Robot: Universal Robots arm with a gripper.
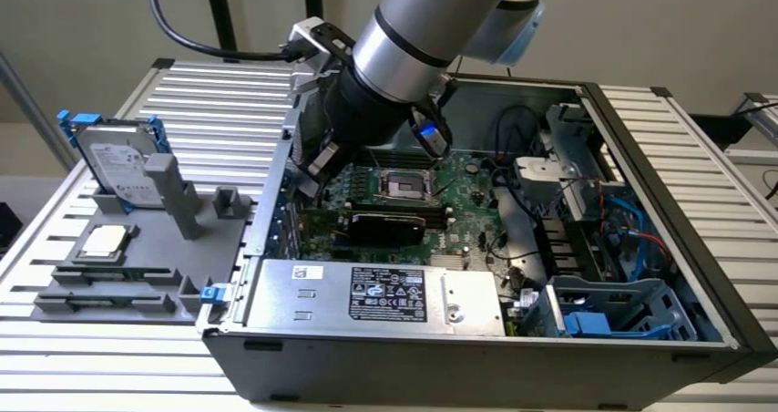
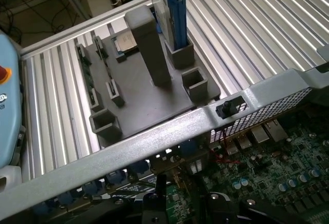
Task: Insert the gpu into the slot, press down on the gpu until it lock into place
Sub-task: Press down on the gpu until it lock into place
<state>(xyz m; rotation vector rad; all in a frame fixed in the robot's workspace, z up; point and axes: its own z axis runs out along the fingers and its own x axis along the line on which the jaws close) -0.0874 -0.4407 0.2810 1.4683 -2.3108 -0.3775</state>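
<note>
Your fingers point(image 2: 156, 198) stand apart with nothing between them. In the wrist view they are dark shapes with bare green motherboard point(image 2: 288, 167) in the gap. The gripper point(image 2: 185, 203) hangs low inside the open computer case point(image 1: 680, 248), close to its perforated rear wall point(image 2: 267, 108) and the row of ports just inside it. Beyond that wall, the grey fixture tray point(image 2: 139, 100) sits on the slatted tabletop point(image 2: 257, 23).

In the exterior view the gripper shows below the arm's wrist point(image 1: 395, 56). The gpu point(image 1: 379, 228) is not in your grasp. It lies across the board as a black card between the processor socket point(image 1: 402, 186) and the silver power supply point(image 1: 377, 293), a little toward the power supply from where the arm comes down. The card covers the slot, so you cannot check the blue strip or its latch.

My reading is that insertion looks done, or nearly so, and that pressing down is the step in hand. I cannot tell from here whether the card has locked.

A press calls for the fingers to sit squarely over the card's upper edge rather than beside it. Push straight down and evenly along its length, so one end does not seat while the other rides high. Keep clear of the loose cables point(image 1: 516, 129) and the socket lever.
</note>
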